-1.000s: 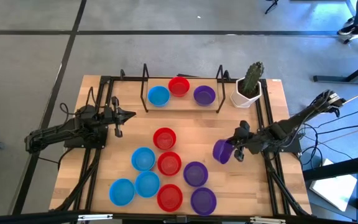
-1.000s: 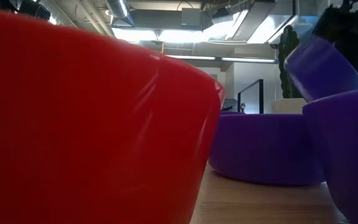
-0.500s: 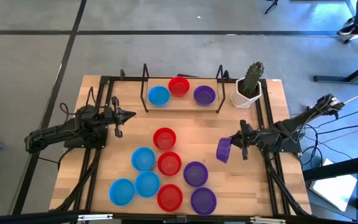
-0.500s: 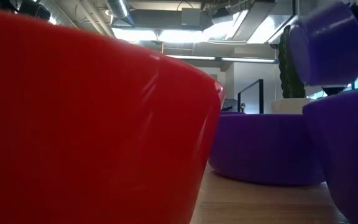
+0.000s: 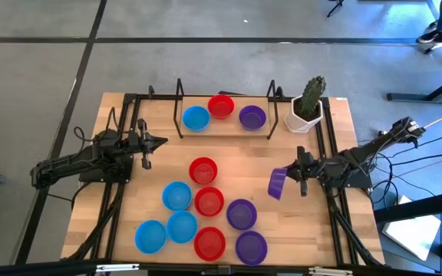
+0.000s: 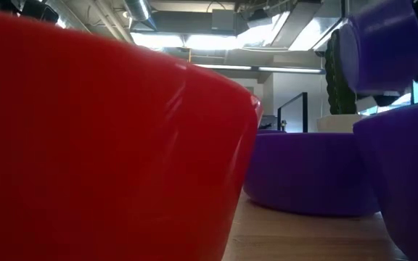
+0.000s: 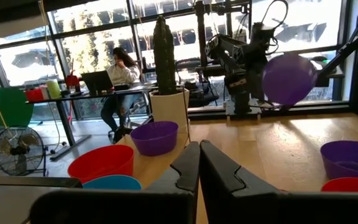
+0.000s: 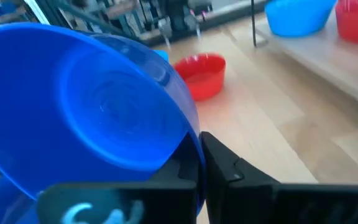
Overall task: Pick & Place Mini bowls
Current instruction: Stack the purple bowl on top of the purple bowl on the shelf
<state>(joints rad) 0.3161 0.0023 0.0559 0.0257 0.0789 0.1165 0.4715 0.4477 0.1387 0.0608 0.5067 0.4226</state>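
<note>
My right gripper [image 5: 288, 179] [image 8: 199, 149] hangs over the table's right part, shut on a purple mini bowl [image 5: 276, 183] [image 6: 379, 47] that is tipped on its side. Eight more mini bowls stand on their bases on the wood, among them a red one [image 5: 203, 170], a blue one [image 5: 177, 195] and a purple one [image 5: 241, 214]. A blue [image 5: 196, 117], a red [image 5: 221, 106] and a purple bowl [image 5: 252, 116] stand on the far rack. My left gripper [image 5: 163, 141] [image 7: 199, 149] waits at the left, shut and holding nothing. My right gripper pinches the purple bowl by its rim [image 8: 188, 152], one finger inside the bowl and one outside. The fingers reach in nearly level from the table's right side. The bowl is lifted clear of the table, on its side, its underside [image 7: 289, 78] facing the left arm.
A white pot with a cactus [image 5: 307, 107] stands at the far right corner, just beyond my right gripper. A black wire rack [image 5: 179, 115] frames the far shelf. Bare wood [image 5: 252, 157] lies between the rack and the bowls on the table.
My right gripper has drawn back a little toward the table's right edge and tipped up to nearly level. The purple bowl it holds has swung up with it and turned further onto its side, staying clear of the table.
</note>
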